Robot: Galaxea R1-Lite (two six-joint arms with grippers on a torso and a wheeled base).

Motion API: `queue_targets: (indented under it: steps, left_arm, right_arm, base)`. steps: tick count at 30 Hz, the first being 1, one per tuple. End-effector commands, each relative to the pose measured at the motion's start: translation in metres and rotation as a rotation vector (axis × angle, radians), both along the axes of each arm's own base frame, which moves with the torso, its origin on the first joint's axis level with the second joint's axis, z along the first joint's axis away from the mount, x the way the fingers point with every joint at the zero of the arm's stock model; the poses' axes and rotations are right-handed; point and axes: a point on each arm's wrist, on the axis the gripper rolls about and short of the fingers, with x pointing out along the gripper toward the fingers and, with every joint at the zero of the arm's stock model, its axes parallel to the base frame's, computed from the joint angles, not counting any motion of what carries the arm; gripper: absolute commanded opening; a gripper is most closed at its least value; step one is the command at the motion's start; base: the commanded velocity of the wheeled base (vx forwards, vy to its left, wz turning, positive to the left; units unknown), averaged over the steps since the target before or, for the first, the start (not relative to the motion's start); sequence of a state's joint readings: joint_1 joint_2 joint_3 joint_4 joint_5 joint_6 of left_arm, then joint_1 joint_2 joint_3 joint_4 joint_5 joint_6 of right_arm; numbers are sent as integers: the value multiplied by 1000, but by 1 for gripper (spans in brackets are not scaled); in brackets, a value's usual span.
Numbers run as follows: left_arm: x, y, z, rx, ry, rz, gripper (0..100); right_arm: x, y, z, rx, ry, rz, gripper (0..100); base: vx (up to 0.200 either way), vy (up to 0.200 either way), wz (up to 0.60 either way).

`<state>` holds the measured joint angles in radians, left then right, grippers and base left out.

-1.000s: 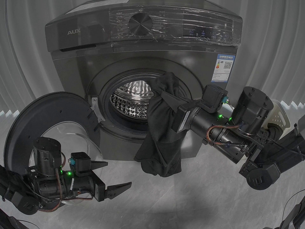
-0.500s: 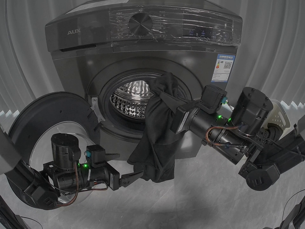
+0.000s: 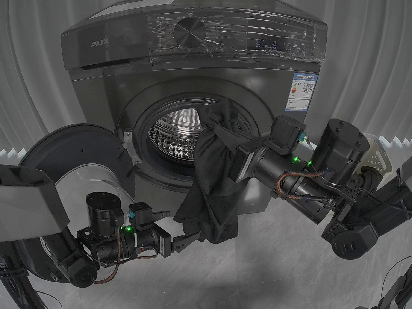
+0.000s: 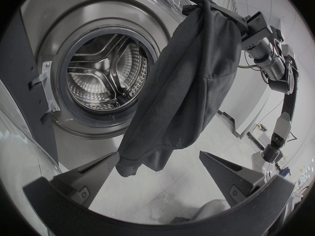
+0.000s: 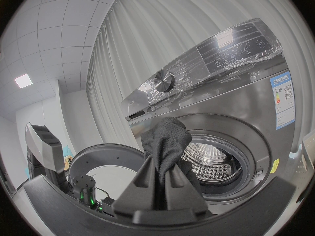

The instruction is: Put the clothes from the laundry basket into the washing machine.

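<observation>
Black cloth hung in front of the washing machine (image 3: 128,86) in the head view. This black garment (image 3: 214,172) was long and limp, and its long way ran straight up and down. Its top sat at the right edge of the round opening. Its bottom hung below the opening, above the floor. The right gripper (image 3: 224,130) was closed tight on the top of it. The left gripper (image 3: 184,224) was low down at the bottom hem, with its fingers spread wide and nothing held in them. The round door (image 3: 77,151) stood open on the left. The shiny drum (image 3: 176,134) was behind the garment and a bit to its left.

From the left wrist view, the black garment (image 4: 183,92) hung down into the gap of the left gripper (image 4: 157,156). The hem touched, or almost touched, one fingertip (image 4: 110,159). The other finger was well apart from the cloth. The drum (image 4: 105,76) lay past the garment, higher than the hem.

From the right wrist view, the right gripper (image 5: 160,171) pinched a bunch of the black garment (image 5: 167,138) between its two fingers. The drum (image 5: 213,164) was just behind that bunch.

The left gripper was the nearer one to the loose bottom end. That end would likely need to go up and back into the drum, or it could catch on the rim.
</observation>
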<state>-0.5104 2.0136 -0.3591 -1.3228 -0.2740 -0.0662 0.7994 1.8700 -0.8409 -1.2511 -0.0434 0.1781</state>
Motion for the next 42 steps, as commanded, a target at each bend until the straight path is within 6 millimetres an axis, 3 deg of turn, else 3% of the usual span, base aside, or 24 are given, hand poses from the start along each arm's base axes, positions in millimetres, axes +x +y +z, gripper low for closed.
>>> queue_targets:
  steps: [1,10,21,33,42]
  left_arm:
    - [3,-2,-22,2,48,4,100]
    - [13,-6,-42,-27,16,13,100]
    - [33,-14,-36,-81,-37,14,100]
    - [41,-23,-26,-112,-90,-3,100]
    - [48,-27,-32,-111,-92,-3,100]
  right_arm:
    - [-2,2,-1,-1,1,6,0]
    - [-3,2,-1,-1,3,11,0]
    - [-3,3,-3,-4,6,11,0]
    - [-4,8,-6,-8,10,22,0]
    - [-2,10,-10,-8,8,22,0]
  base:
    - [0,0,0]
    - [0,0,0]
    - [0,0,0]
    - [0,0,0]
    - [0,0,0]
